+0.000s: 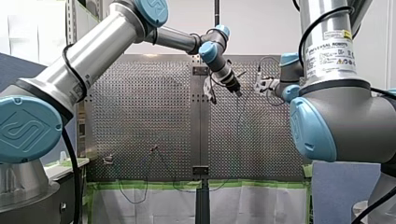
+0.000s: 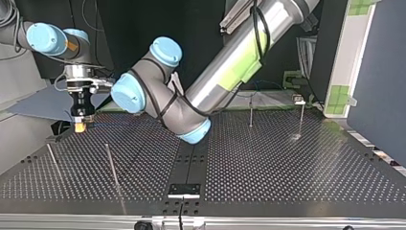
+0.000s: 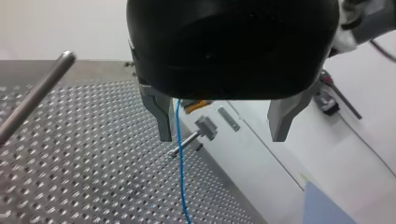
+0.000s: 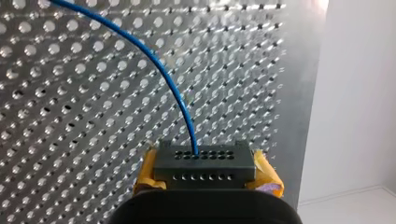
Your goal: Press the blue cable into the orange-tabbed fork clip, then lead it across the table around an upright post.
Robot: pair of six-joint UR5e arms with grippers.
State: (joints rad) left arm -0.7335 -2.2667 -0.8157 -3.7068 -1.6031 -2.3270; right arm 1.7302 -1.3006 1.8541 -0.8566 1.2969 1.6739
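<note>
right hand (image 4: 204, 163) pinches the blue cable (image 4: 154, 60); left hand (image 3: 222, 137) hangs released astride it. pressing-in looks pending: left likely must close first.

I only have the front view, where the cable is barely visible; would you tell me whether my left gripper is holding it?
Observer: No. The left wrist view shows the left gripper open; the blue cable passes between its metal fingers, close beside one, ungripped.
Operator: Thank you; what holds it, then?
Observer: The right gripper: its wrist view shows the cable ending in a dark holed block clamped between yellow pads.
</note>
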